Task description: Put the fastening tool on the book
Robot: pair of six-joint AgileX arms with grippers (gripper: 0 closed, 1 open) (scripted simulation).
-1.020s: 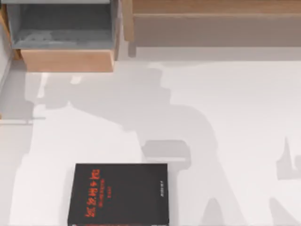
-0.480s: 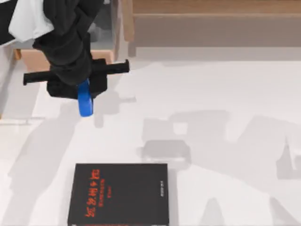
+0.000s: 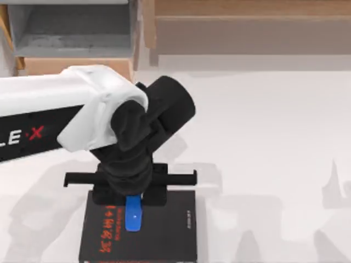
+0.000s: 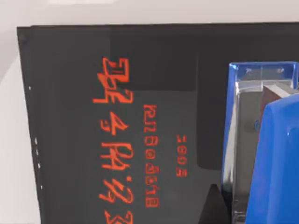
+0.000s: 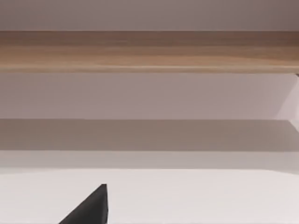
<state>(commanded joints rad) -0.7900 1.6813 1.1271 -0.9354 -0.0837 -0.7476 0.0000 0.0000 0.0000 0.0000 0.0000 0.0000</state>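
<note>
The left arm (image 3: pixel 66 123) of an AgileX pair reached in from the left of the top view, its jaws (image 3: pixel 133 207) closed on a single blue stapler (image 3: pixel 134 215) held over the one black book (image 3: pixel 140 230) at the near edge of the white surface (image 3: pixel 274 142). From above, the stapler pointed toward the near edge, its rounded end with a pale spot lying over the cover just right of the red lettering; whether it touched the cover could not be told. The left wrist view alone gave the close look: the stapler (image 4: pixel 266 149) with a shiny metal channel inside its blue shell, set against the book (image 4: pixel 93 70), whose rows of red characters read clearly, with a strip of white surface beyond the cover's edge. The right wrist view faced a long wooden ledge (image 5: pixel 149 49) above pale surface, with one dark fingertip (image 5: pixel 91 207) of the right arm's own gripper at its edge; how wide those jaws stood could not be told. The top view also took in a grey open box (image 3: pixel 71 27) with wooden trim at the far left. Half a second earlier the left arm had hung near that box, the stapler well clear of the book; a second before, no arm was over the surface. The book had not moved.
</note>
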